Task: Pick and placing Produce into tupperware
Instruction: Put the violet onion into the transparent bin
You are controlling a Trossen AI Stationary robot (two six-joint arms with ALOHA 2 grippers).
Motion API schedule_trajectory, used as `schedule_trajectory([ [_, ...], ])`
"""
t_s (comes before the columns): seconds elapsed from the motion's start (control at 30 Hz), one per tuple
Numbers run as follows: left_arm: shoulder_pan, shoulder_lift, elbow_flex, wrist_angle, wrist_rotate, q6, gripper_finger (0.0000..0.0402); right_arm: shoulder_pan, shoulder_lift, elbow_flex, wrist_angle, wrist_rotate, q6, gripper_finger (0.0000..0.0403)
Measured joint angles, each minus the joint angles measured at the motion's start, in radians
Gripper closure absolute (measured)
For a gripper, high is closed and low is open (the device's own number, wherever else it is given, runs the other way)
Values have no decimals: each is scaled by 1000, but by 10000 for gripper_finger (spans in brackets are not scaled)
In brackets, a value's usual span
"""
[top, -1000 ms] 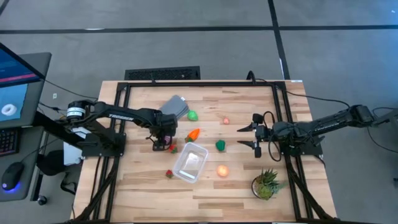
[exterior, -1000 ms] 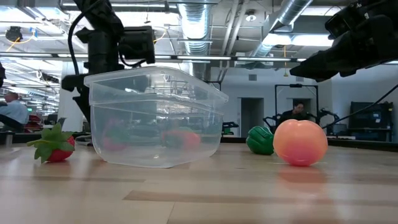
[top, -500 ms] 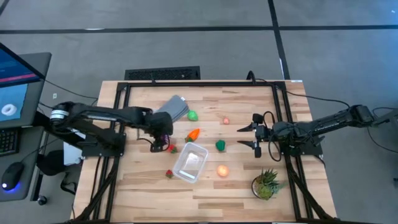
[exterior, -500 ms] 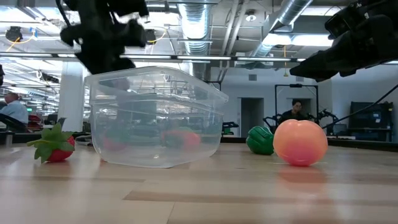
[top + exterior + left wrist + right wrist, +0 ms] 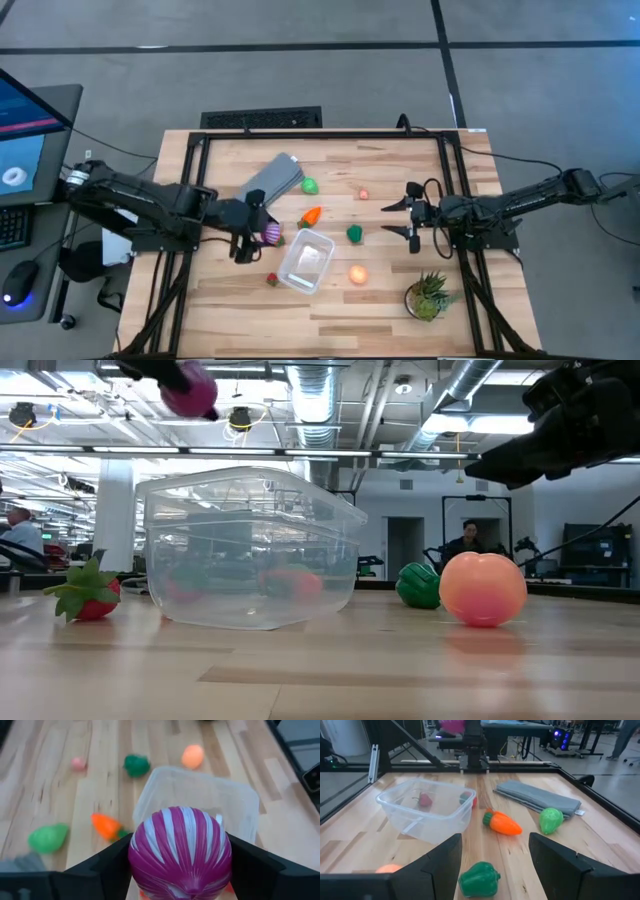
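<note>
Left wrist view shows my left gripper (image 5: 180,865) clamped on the purple produce piece (image 5: 180,851), a round toy with white stripes, held in the air so it can travel over the rim. Just ahead of the fingers lies the tupperware (image 5: 200,790), clear and, as far as I can tell, empty. Left of it lie the orange carrot (image 5: 106,826) and other toys. My right gripper (image 5: 414,222) waits partly open, well apart.
</note>
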Motion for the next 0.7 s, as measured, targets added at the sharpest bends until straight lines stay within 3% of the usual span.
schedule_trajectory([
  [0.33, -40, 195, -1, 210, -46, 88, 128, 2, 0, 0, 19, 0, 1, 147],
  [0.7, -10, 332, -1, 330, 0, 117, 126, 3, 0, 0, 3, -27, 52, 147],
])
